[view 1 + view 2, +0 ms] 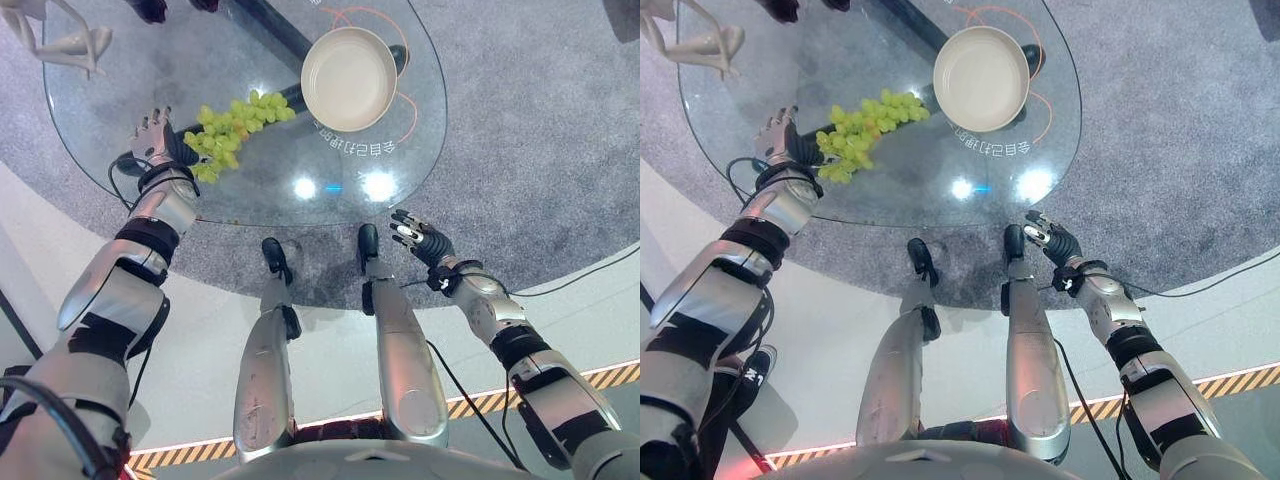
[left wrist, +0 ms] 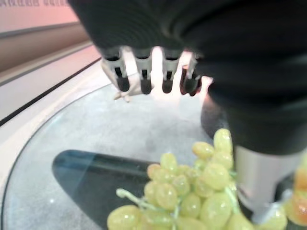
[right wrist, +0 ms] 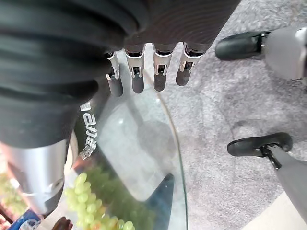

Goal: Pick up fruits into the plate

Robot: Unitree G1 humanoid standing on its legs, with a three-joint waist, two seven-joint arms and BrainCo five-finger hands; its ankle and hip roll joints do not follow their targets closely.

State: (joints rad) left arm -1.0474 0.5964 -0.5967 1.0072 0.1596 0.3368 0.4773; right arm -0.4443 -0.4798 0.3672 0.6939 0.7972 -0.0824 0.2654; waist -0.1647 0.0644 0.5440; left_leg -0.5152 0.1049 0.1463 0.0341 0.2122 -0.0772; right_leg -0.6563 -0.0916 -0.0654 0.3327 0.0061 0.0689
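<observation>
A cream plate (image 1: 349, 78) sits empty at the upper right of the round glass table (image 1: 100, 150). Left of it, apart from its rim, lies a bunch of green grapes (image 1: 232, 128). The left hand (image 1: 152, 138) hovers just beside the bunch's left end, fingers straight, holding nothing. The right hand (image 1: 412, 233) hangs at centre right off the table's edge, fingers relaxed and empty.

Bunch of pale green grapes (image 1: 232, 133) lying loose on the glass table (image 1: 120, 75), stretched in a slanting line, stem showing in the left wrist view. Round cream plate (image 1: 349, 78) near the bunch's far end, upright, nothing in it.
</observation>
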